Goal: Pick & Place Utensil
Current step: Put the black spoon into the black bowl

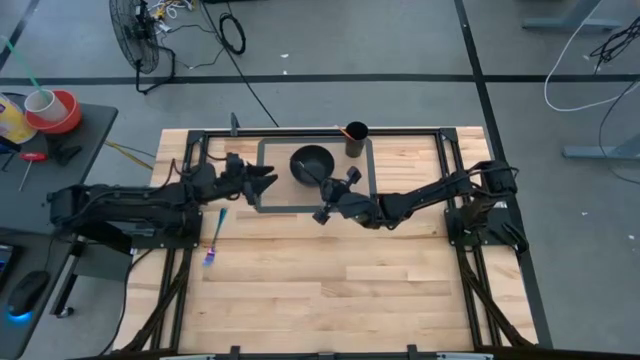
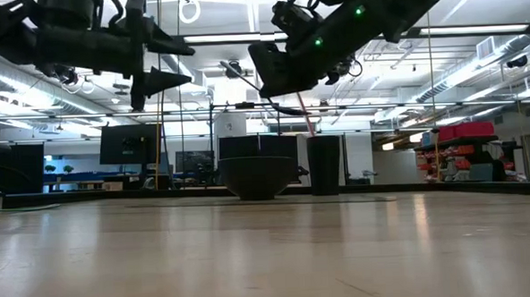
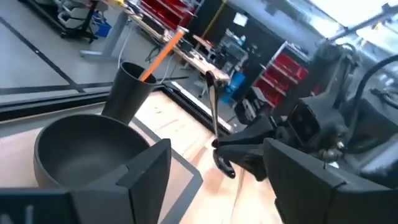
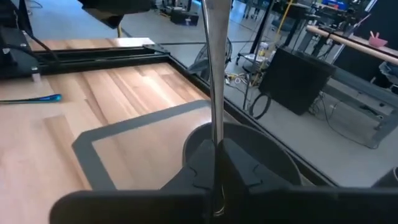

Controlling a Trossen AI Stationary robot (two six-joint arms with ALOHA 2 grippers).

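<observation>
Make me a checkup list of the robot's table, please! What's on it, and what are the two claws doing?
Surface: wooden table, grey taped rectangle.
Job's things: black bowl, black cup holding an orange stick, metal utensil, blue utensil lying on the wood.
Clutter: nothing seen.
Grippers: right gripper shut on the metal utensil beside the bowl; left gripper open, raised, holding nothing.
Cables: loose cables on the floor.
Surroundings: fan, side table.

One black round bowl point(image 1: 311, 162), one tall black cup point(image 1: 356, 138), one thin metal utensil point(image 4: 214, 93), one blue-handled utensil point(image 1: 215, 241).
</observation>
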